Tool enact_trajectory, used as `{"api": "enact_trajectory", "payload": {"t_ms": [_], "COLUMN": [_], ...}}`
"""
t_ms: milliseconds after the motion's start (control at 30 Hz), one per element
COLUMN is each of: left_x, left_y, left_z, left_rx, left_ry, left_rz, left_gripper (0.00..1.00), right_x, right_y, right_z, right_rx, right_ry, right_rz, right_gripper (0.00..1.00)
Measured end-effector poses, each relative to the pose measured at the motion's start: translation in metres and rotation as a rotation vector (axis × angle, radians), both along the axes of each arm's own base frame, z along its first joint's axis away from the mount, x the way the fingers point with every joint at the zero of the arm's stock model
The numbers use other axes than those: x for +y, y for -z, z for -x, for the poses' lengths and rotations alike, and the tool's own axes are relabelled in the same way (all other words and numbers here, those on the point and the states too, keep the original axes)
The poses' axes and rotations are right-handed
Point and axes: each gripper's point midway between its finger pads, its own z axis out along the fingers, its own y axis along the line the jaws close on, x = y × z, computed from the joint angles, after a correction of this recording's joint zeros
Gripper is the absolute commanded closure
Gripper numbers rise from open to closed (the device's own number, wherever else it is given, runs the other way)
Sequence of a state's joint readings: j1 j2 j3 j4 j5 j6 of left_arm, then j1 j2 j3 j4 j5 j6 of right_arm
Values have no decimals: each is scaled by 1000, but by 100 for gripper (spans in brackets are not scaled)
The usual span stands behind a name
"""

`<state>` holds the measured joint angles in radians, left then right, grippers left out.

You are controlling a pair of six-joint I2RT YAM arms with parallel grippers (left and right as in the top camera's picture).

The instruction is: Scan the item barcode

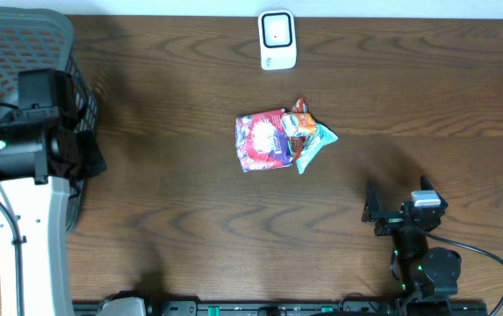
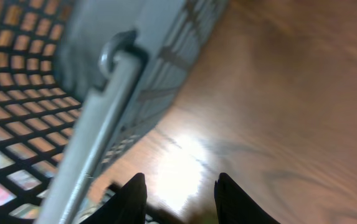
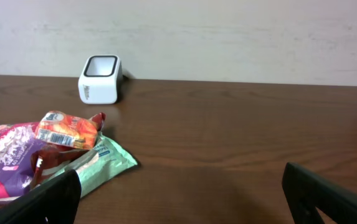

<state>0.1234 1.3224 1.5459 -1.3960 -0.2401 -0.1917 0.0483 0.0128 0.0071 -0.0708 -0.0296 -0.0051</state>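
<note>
A pile of snack items lies mid-table: a purple-pink packet (image 1: 260, 140) (image 3: 4, 158), a small orange packet (image 1: 299, 125) (image 3: 66, 129) on top, and a teal packet (image 1: 314, 145) (image 3: 103, 163). A barcode shows on the orange one. The white scanner (image 1: 276, 39) (image 3: 100, 79) stands at the far edge. My left gripper (image 2: 179, 199) is open and empty, hanging over the wood beside the basket's wall. My right gripper (image 3: 181, 186) (image 1: 398, 195) is wide open near the front right, well above the table, apart from the pile.
A grey mesh basket (image 1: 23, 53) (image 2: 159, 56) with a handle stands at the far left, mostly under my left arm. Bare brown wood lies between the pile and my right gripper. A pale wall rises behind the scanner.
</note>
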Motion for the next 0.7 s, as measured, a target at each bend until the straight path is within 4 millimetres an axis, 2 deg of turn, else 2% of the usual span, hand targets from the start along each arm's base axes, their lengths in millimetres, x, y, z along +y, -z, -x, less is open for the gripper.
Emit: {"api": "enact_trajectory", "payload": {"t_ms": [67,167,233,333,467,700], "left_x": [-6,-20,-33,-57,-86,-112], "left_y": [-5,-13,-19,-30,-43,-50], "left_z": [-2,-2,1,7,18,37], "left_rx": [-31,-82,-119,-179,-236,-254], "left_ry": [12,41,79,161,256,324], "left_rz": [32,106,166,269,399,524], "left_gripper": [57,34,28,24,23,23], "right_x": [0,0,0,0,0,0], "right_y": [0,0,0,0,0,0], "right_z": [0,0,0,0,0,0], "right_rx": [0,0,0,0,0,0], "right_ry": [0,0,0,0,0,0], "right_rz": [0,0,0,0,0,0], "right_gripper": [1,1,1,1,1,1]}}
